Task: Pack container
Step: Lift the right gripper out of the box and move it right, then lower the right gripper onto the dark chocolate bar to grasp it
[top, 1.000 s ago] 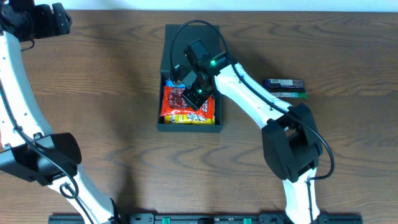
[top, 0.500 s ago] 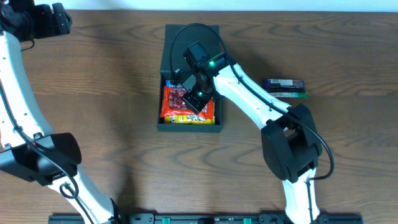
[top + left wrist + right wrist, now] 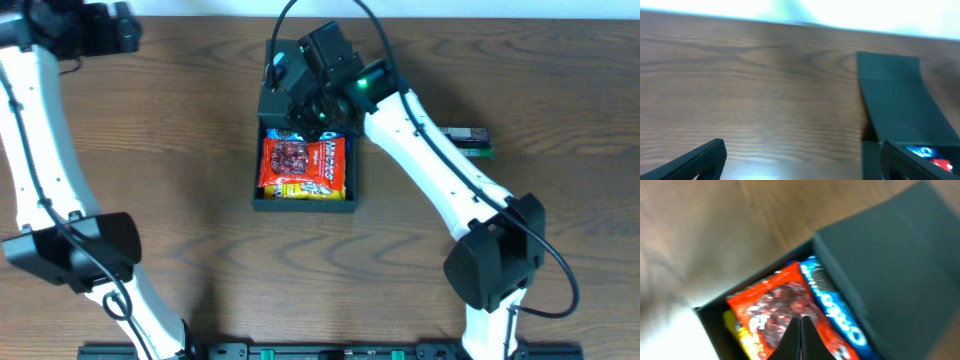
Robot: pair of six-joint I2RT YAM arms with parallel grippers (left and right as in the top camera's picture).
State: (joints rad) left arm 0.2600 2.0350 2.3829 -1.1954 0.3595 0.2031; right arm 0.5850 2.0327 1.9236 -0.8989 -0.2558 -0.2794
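The counter [image 3: 180, 150] is brown wood with long wavy grain and a dull shine, and past its far edge I see only a pale, blurred strip. The container, a matte dark-teal square cardboard box [image 3: 300, 207], stands near the middle of the counter, a little toward the far side. Its flat hinged lid flap [image 3: 895, 90] is folded back, away from the opening. The walls are thin and straight with sharp corners. Inside lie glossy, crinkled packets: a red packet [image 3: 300, 158] on top, a yellow packet [image 3: 300, 189] at the near wall and a blue packet [image 3: 832, 302] beside the hinge. My right fingers [image 3: 794, 340] are pressed together with nothing between them, over the red packet near the hinge end. My left fingers [image 3: 700, 157] are wide apart and hold nothing, high over bare wood at the far left, well apart from the box. A wide stretch of wood lies between the box and my left arm. On the right, a few dark wrapped bars [image 3: 472, 140] lie near the box, partly hidden by my right arm.
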